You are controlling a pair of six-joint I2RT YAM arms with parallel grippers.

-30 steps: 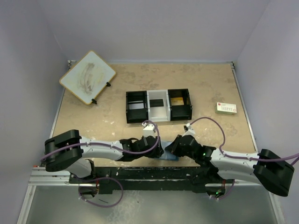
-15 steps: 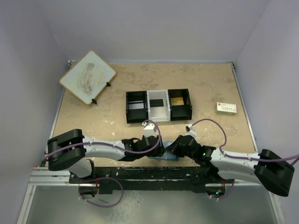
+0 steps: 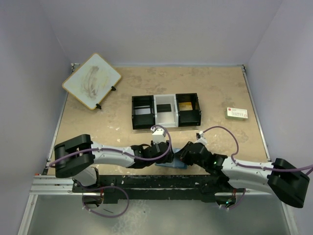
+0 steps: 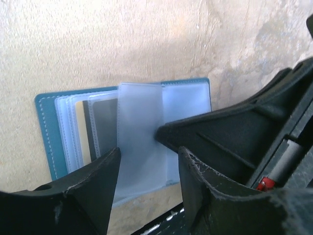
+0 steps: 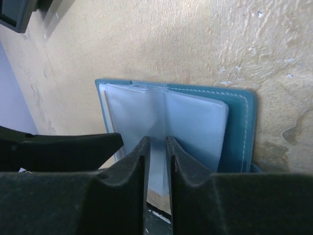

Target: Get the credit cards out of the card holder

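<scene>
Card holder lies open and flat on the beige surface, inside up, directly under both claws and between them; its long axis runs side to side from one claw to the other, fold crosswise. Left claw is spread wide, fingers apart, hovering above the sleeves and gripping nothing. Right claw has its fingers almost pressed together over the fold, starting to open by a clear sleeve leaf that stands up off the stack. On the half away from the right claw, a dark grey card shows inside a sleeve; teal cover edge with white stitching is outermost. Three-compartment tray sits beyond both claws, apart from the holder.
</scene>
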